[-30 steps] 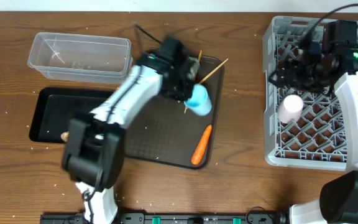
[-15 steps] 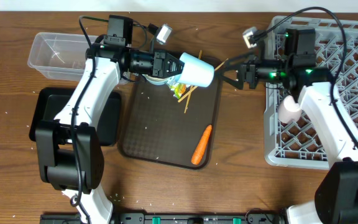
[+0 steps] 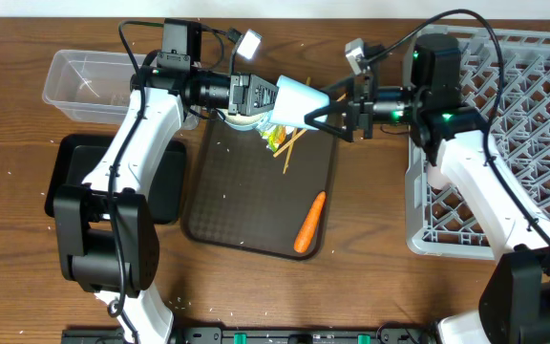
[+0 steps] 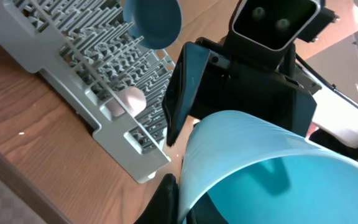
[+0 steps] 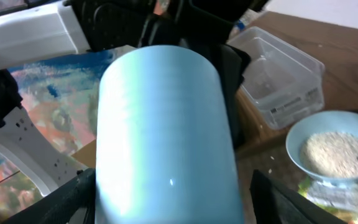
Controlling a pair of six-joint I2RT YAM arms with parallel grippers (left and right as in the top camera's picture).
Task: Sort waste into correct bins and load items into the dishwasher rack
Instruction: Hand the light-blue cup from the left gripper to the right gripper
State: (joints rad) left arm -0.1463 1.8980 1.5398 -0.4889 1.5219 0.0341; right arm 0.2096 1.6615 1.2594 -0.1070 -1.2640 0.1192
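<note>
The light blue cup point(image 3: 299, 103) is clenched by the left gripper point(image 3: 275, 98) above the brown tray point(image 3: 246, 210), with the right gripper point(image 3: 321, 111) spread around it. A pink cup point(image 4: 131, 99) is lodged in the rack point(image 4: 61, 56).

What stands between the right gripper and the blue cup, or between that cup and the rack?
Nothing visible does. The right gripper stands open around the blue cup, which the left gripper holds above the brown tray. No object lies between the cup and the rack.
</note>
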